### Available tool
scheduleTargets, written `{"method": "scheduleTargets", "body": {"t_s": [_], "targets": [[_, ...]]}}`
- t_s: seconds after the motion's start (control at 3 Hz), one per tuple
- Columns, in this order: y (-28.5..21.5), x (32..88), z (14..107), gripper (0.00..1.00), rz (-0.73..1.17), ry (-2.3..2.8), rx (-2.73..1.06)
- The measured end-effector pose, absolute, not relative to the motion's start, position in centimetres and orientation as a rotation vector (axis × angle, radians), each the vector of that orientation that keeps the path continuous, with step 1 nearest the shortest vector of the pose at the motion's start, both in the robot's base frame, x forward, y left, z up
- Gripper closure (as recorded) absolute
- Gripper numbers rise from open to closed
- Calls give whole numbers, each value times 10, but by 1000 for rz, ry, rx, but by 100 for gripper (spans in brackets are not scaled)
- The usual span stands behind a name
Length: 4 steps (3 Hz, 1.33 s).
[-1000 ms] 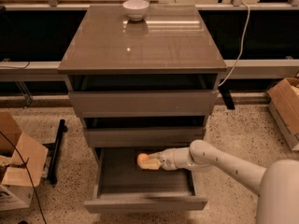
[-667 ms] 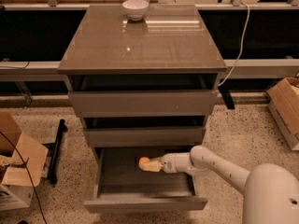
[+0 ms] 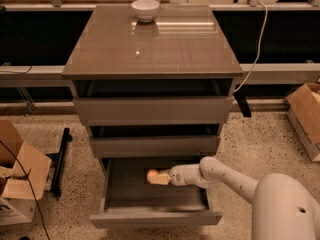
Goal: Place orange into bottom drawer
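Fruit first: the orange (image 3: 152, 176) sits at the very tip of the end effector (image 3: 157, 177), whose fingers are pinched on it, so the two are touching. From the wrist, the orange lies toward the left of the view. The long axis of the end effector runs nearly level across the cabinet, right to left, with the pale arm (image 3: 225, 176) reaching in from the lower right.

What matters to us is what lies beneath the orange. It hangs within the outline of the bottom drawer (image 3: 155, 218), which is pulled out. It is over the rear half of the tray, roughly midway between the side walls and just below the front of the middle drawer (image 3: 154, 146). We cannot tell whether the orange already rests on the tray floor or is still held a little above it. The dark floor gives no clear contact line.

We judge that the coming move depends on this vertical relation. Any remaining gap is straight down, with no sideways travel needed, since bare drawer floor lies all around the fruit. Being round, it may roll once let go, though the low walls should keep it in.

Further out, the top drawer (image 3: 152, 110) stands slightly open. The white bowl (image 3: 145, 9) sits at the back of the table (image 3: 150, 49), well away from the work.
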<state>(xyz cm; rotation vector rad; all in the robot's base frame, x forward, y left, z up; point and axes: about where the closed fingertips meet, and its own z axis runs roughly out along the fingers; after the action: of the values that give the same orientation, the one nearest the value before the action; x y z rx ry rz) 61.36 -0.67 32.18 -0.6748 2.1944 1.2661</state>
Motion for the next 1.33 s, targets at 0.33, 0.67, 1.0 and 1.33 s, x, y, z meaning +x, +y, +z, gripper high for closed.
{"method": "scheduleTargets", "body": {"t_s": [0.33,0.67,1.0,1.33], "targets": [[3,613,287,100,1294,2230,-684],[2,615,243,74,1303,2296,-639],[-1,618,219,50,1289,2341,-618],[-4,617,205,26,1278,2380,-599]]}}
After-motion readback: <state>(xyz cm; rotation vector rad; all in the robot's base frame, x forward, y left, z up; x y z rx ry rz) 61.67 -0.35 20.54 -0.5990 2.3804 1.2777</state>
